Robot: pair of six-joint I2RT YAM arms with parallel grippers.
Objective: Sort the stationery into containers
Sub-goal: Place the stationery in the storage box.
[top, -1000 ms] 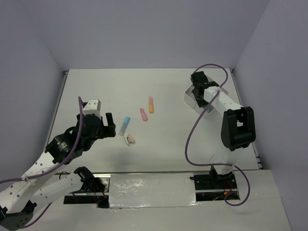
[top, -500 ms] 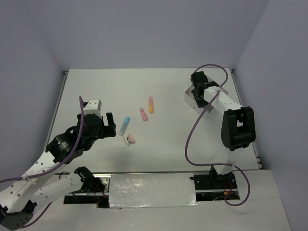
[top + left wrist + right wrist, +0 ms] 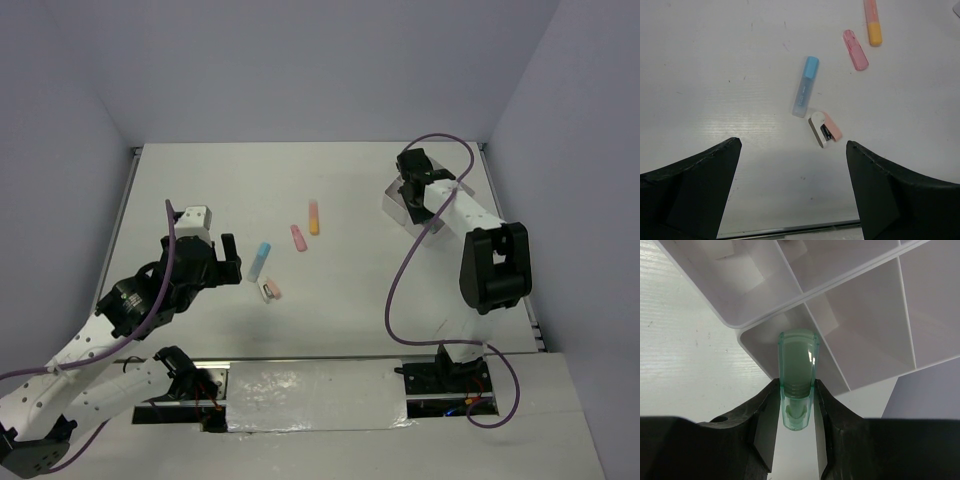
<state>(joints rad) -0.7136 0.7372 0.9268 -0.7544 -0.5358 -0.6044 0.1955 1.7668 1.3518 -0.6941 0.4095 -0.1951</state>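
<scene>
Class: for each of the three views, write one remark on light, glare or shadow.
Top view: glare streaks the glossy strip at the near edge. Left wrist view: a pale sheen on the table; the blue piece throws only a faint shadow. Right wrist view: a bright glint on the green piece; the trays have softly shaded walls.

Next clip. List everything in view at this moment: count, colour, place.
table: one, white, under everything
trays: two, white, divided, side by side, far right of table
blue piece: one, pale blue, mid-table
pink piece: one, pink, beyond the blue piece
orange piece: one, orange with pink end, beside the pink piece
small item: one, pink and white, by the blue piece's near end
green piece: one, translucent green, held over a tray corner
left gripper: black, open, above the loose pieces
right gripper: black, shut on the green piece
</scene>
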